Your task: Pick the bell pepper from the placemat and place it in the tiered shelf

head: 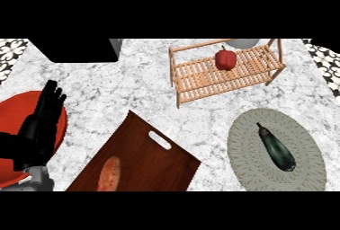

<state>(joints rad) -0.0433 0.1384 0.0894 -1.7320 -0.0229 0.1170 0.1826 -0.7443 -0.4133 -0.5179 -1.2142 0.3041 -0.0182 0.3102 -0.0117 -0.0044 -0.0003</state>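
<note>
Only one hand on show: the left hand point(45, 112) at the left edge of the frame, fingers straight and pointing up, holding nothing, simply resting over a red plate point(61, 126). The right hand is nowhere in view, so nothing can be said of it.

Moving outward, lower centre, there's a dark wooden cutting board point(143, 157) with an orange-brown vegetable, perhaps a sweet potato point(109, 174), lying on it. Further right, the oval grey placemat point(246, 157) carries only a dark eggplant point(277, 147).

And the bell pepper point(225, 59)? Up at the top right, sitting on the slats of the wooden tiered shelf point(199, 83), upright by the look of it (which tier is hard to call from this steep angle). The job looks done.

The risks from here: the pepper could roll on the slats if it sits unevenly, or an arm passing near the shelf could nudge the frame and tip it off.
</note>
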